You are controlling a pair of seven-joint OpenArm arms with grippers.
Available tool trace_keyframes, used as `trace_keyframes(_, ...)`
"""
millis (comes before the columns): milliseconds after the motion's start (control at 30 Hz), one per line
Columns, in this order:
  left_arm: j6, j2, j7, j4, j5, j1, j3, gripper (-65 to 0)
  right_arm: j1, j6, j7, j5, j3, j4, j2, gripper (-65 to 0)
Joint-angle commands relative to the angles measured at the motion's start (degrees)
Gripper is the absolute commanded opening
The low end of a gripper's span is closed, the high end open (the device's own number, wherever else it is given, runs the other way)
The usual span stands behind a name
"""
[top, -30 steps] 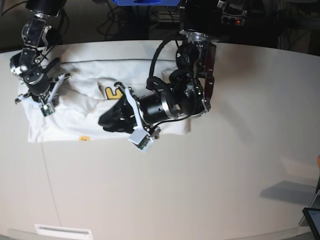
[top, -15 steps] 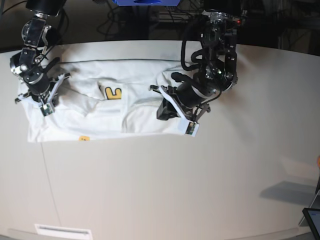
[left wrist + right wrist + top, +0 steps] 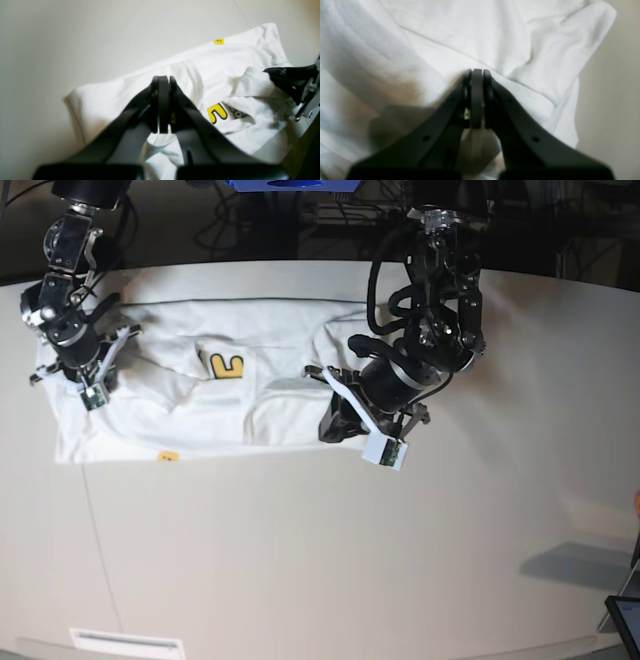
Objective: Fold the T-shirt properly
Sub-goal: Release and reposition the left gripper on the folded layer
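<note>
We see the T-shirt (image 3: 200, 405) lying as a long, soft, rumpled white band across the far side of the pale, smooth worktop (image 3: 330, 560). The left pincer (image 3: 335, 420) is pinched shut above the band's near end, holding nothing. The right pincer (image 3: 80, 375) is shut above the opposite end, also empty.

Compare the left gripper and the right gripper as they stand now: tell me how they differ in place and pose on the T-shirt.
The left gripper sits at one end of the T-shirt, by the folded corner; the right gripper sits at the opposite end. In the wrist views, bare table fills much of the frame beyond the left gripper, while cloth fills nearly everything beyond the right gripper. Both are black and shut, tips above the white fabric.
</note>
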Motion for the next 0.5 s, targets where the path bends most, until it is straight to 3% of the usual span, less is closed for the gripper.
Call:
trace_keyframes(0,-0.05,0.16,-1.28,0.93,-0.63,-0.82,-1.02,-65.0,-0.45,1.02,-2.79,-1.43,-0.01,-0.03,0.15,-63.4)
trace_keyframes(200,0.83,0.43,-1.28,-2.15,-0.55,-0.82,-7.35,-65.0,-0.45,1.02,-2.79,-1.43,-0.01,-0.03,0.24,-63.4)
trace_keyframes(467,0.65,1.39,-1.37,-9.36,-1.07,-3.37,-7.44,-65.0,-0.45,1.02,-2.79,-1.43,-0.01,-0.03,0.15,-63.4)
